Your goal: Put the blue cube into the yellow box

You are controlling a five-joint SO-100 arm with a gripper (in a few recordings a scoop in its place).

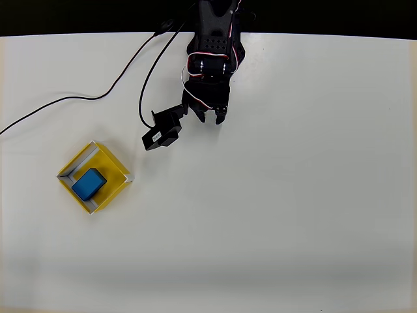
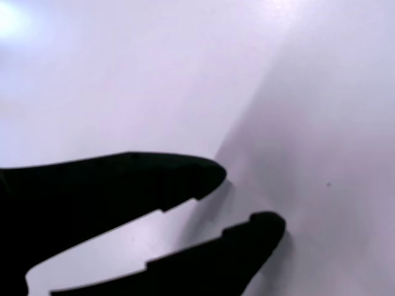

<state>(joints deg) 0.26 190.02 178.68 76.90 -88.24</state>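
In the overhead view the blue cube (image 1: 89, 183) lies inside the yellow box (image 1: 76, 158), which sits turned like a diamond at the table's left. My black gripper (image 1: 212, 119) hangs near the back middle of the table, well to the right of the box and apart from it. The wrist view has the gripper (image 2: 247, 198) open, its two dark fingers apart with bare white table between them and nothing held.
Black cables (image 1: 140, 98) trail from the arm's base across the back left of the white table (image 1: 293, 215). The arm's wrist camera housing (image 1: 163, 130) sticks out to the left of the gripper. A dark strip runs along the table's far edge.
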